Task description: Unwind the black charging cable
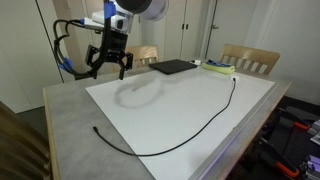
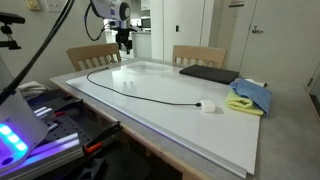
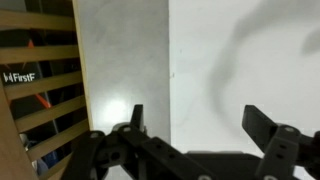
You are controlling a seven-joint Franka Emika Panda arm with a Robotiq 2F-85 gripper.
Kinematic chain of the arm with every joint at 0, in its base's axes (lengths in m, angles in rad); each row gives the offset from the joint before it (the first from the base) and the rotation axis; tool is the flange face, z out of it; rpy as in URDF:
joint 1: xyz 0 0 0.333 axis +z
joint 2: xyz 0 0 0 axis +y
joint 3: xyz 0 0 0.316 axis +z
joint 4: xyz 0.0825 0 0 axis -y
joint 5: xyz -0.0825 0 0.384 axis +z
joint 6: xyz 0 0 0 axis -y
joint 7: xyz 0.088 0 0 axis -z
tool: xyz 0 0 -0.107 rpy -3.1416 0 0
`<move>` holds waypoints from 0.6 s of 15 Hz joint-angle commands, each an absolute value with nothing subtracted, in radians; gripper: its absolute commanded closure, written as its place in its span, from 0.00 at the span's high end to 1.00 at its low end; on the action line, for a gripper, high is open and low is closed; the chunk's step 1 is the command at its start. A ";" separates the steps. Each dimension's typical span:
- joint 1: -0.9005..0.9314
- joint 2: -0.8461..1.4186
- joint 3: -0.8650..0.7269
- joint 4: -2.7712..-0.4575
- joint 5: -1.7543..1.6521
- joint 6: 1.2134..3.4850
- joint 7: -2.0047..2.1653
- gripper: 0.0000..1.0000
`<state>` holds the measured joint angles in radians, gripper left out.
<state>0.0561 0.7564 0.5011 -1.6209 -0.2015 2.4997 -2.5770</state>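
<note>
The black charging cable [image 1: 165, 151] lies uncoiled in a long open arc on the white board [image 1: 180, 100]. In an exterior view it runs from near the board's front edge up toward the far right. It also shows in an exterior view [image 2: 150, 95], ending at a small white plug [image 2: 208, 105]. My gripper [image 1: 108, 68] hangs open and empty above the board's far corner, apart from the cable; it also shows in an exterior view [image 2: 125, 45]. In the wrist view the open fingers [image 3: 198, 120] frame bare board, and the cable is out of view.
A flat black pad [image 1: 172, 67] lies at the board's far side, beside a yellow and blue cloth [image 2: 250, 95]. Wooden chairs [image 1: 250, 60] stand behind the grey table [image 1: 65, 115]. A wooden chair back [image 3: 35, 90] fills the left of the wrist view.
</note>
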 commanded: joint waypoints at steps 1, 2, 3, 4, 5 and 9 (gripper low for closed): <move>0.084 0.673 0.394 -1.667 -0.161 2.536 -2.530 1.00; 0.084 0.657 0.372 -1.677 -0.156 2.538 -2.509 1.00; 0.087 0.641 0.346 -1.687 -0.153 2.536 -2.476 1.00; 0.086 0.630 0.329 -1.697 -0.147 2.536 -2.449 1.00; 0.081 0.606 0.314 -1.724 -0.140 2.539 -2.414 1.00; 0.058 0.544 0.289 -1.825 -0.107 2.564 -2.333 1.00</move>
